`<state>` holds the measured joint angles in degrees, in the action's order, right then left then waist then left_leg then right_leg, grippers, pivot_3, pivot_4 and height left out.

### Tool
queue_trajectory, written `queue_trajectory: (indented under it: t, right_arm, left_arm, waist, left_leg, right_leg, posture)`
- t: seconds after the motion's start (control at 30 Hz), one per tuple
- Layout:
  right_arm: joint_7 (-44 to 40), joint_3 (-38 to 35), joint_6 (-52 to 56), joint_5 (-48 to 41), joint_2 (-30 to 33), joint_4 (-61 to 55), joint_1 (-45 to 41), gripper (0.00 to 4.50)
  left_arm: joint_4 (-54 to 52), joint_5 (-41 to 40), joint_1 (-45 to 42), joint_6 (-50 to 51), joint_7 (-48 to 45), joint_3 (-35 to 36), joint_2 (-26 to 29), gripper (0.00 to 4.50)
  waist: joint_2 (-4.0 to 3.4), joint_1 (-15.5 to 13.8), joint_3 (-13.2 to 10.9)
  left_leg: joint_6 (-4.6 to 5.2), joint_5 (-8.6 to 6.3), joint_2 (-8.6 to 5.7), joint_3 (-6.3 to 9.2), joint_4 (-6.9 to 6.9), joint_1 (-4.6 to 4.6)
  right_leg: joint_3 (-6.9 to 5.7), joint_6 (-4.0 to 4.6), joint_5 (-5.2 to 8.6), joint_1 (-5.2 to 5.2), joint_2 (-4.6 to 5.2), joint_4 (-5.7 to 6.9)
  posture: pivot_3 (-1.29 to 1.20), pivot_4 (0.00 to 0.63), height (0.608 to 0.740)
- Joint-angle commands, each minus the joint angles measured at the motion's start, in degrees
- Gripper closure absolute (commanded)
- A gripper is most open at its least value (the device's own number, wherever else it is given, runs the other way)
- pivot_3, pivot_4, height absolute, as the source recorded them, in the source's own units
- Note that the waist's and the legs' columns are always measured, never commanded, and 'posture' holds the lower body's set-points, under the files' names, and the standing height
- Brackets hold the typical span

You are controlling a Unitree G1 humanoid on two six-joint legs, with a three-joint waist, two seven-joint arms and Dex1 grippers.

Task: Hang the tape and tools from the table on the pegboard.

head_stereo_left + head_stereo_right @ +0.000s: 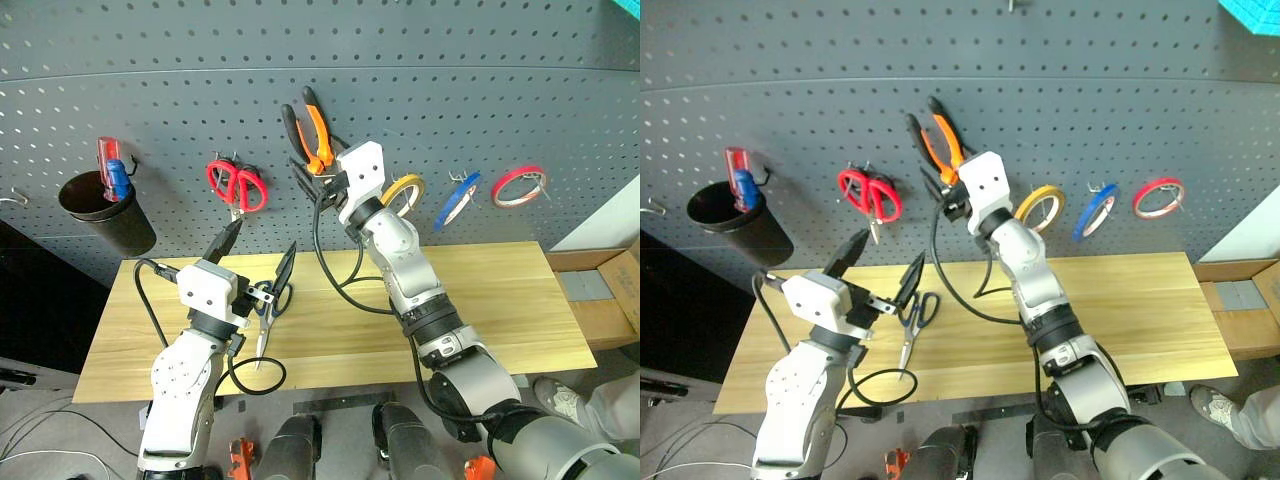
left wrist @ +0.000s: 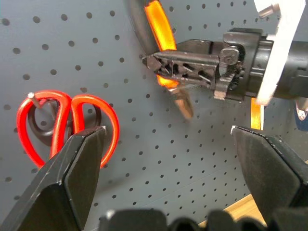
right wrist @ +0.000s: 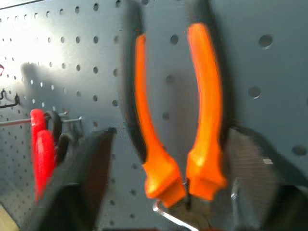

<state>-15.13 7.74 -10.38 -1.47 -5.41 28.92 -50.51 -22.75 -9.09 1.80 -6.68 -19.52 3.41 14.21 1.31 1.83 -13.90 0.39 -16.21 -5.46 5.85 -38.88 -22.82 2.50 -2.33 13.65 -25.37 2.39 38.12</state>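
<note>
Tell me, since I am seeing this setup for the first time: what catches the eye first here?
The orange-and-black pliers hang handles-up on the pegboard, with the right gripper open around their lower end. To their left hang red-looped scissors; to their right, yellow, blue and red tape rings. Blue-looped scissors lie on the table by the open left gripper.

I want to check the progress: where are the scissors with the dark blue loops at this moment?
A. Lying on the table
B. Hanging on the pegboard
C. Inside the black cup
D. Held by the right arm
A: the dark blue scissors lie flat on the wooden table, below the pegboard.
</note>
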Motion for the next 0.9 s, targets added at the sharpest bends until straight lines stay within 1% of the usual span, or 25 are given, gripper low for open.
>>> queue_trajectory:
  t: [0.03,0.13,0.2,0.3,0.4,0.5,0.6,0.7,0.8,0.87,0.9]
  right_arm:
    - [2.5,-3.6,3.0,-2.9,-0.9,-3.0,-0.8,0.04]
    - [2.2,-4.0,4.5,-3.5,-0.4,-4.6,-0.7,0.04]
    - [0.0,-2.8,6.8,-3.4,0.6,-7.6,0.6,0.04]
    - [-3.1,-1.6,11.7,-4.5,2.2,-14.0,4.3,0.04]
    - [-8.1,0.8,16.3,-5.6,5.2,-21.5,9.5,0.04]
    - [-13.2,2.3,21.9,-7.4,10.0,-30.2,15.2,0.04]
    - [-17.6,3.4,27.0,-9.5,14.6,-36.1,18.9,0.04]
    - [-23.8,5.0,34.0,-13.2,19.9,-41.6,22.4,0.04]
    - [-32.0,10.9,41.6,-14.7,28.8,-47.6,26.8,0.04]
    - [-34.2,13.8,43.7,-14.3,32.3,-49.6,28.4,0.04]
    - [-34.7,15.3,45.1,-13.8,33.6,-50.0,28.8,0.04]
  left_arm:
    - [-2.5,-1.2,0.0,0.8,0.7,0.9,0.0,0.00]
    - [-2.3,-1.9,-0.1,2.0,1.3,1.5,-0.4,0.00]
    - [-2.4,-2.4,0.2,3.1,1.4,1.8,-0.4,0.00]
    - [-2.6,-3.1,0.8,4.1,1.6,2.2,-0.5,0.00]
    - [-2.3,-3.8,2.0,5.0,1.0,2.3,-0.1,0.00]
    - [-1.6,-5.7,3.4,7.1,0.6,2.9,-0.1,0.00]
    - [-1.2,-6.8,4.7,9.9,-0.1,2.9,0.7,0.00]
    - [-1.9,-8.7,5.7,15.9,0.4,3.0,1.3,0.00]
    - [-2.2,-10.2,5.6,25.1,2.2,3.1,2.1,0.00]
    - [-2.3,-10.0,5.4,31.0,3.3,2.5,3.0,0.00]
    - [-2.0,-8.5,5.0,33.9,4.1,1.6,3.9,0.00]
  waist:
    - [0.00,0.0,0.0]
    - [0.00,0.0,0.1]
    - [0.00,-0.2,0.1]
    - [-0.01,-0.4,0.3]
    - [0.01,-0.2,0.4]
    - [0.01,-0.1,0.4]
    - [0.01,0.0,0.4]
    - [0.02,-0.1,0.4]
    - [0.03,-0.1,0.4]
    - [0.04,-0.2,0.4]
    - [0.04,-0.2,0.4]
  left_leg:
    - [0.00,0.00,0.00,0.00,-0.01,0.03]
    - [0.00,0.01,0.00,0.00,-0.04,0.10]
    - [-0.03,0.03,0.00,0.01,-0.05,0.12]
    - [-0.06,0.05,0.00,0.04,-0.06,0.11]
    - [-0.06,0.05,0.03,0.02,-0.05,0.09]
    - [-0.06,0.04,0.06,-0.03,0.00,0.04]
    - [-0.05,0.03,0.08,-0.09,0.01,0.05]
    - [-0.03,0.02,0.08,-0.08,-0.01,0.09]
    - [0.16,-0.09,0.08,-0.08,-0.03,0.13]
    - [0.17,-0.10,0.08,-0.03,-0.04,0.14]
    - [0.17,-0.10,0.08,-0.02,-0.04,0.14]
  right_leg:
    - [-0.01,0.04,-0.03,0.04,0.00,0.00]
    - [-0.03,0.12,-0.13,0.12,0.00,-0.01]
    - [-0.05,0.16,-0.21,0.13,0.00,-0.01]
    - [-0.09,0.16,-0.23,0.14,0.01,-0.02]
    - [-0.10,0.16,-0.23,0.10,0.01,-0.06]
    - [-0.09,0.16,-0.23,0.03,0.00,-0.11]
    - [-0.05,0.16,-0.23,0.04,0.00,-0.13]
    - [-0.08,0.16,-0.23,0.12,0.01,-0.16]
    - [-0.11,0.16,-0.23,0.20,0.03,-0.17]
    - [-0.14,0.15,-0.22,0.23,0.06,-0.19]
    - [-0.15,0.15,-0.22,0.23,0.06,-0.19]
  posture:
    - [0.03,0.210,0.740]
    - [0.03,0.210,0.740]
    - [0.02,0.209,0.740]
    - [0.02,0.208,0.740]
    - [0.01,0.206,0.740]
    - [0.01,0.206,0.740]
    - [0.00,0.206,0.740]
    - [0.00,0.212,0.740]
    - [-0.01,0.219,0.740]
    - [-0.01,0.221,0.740]
    - [-0.01,0.221,0.740]
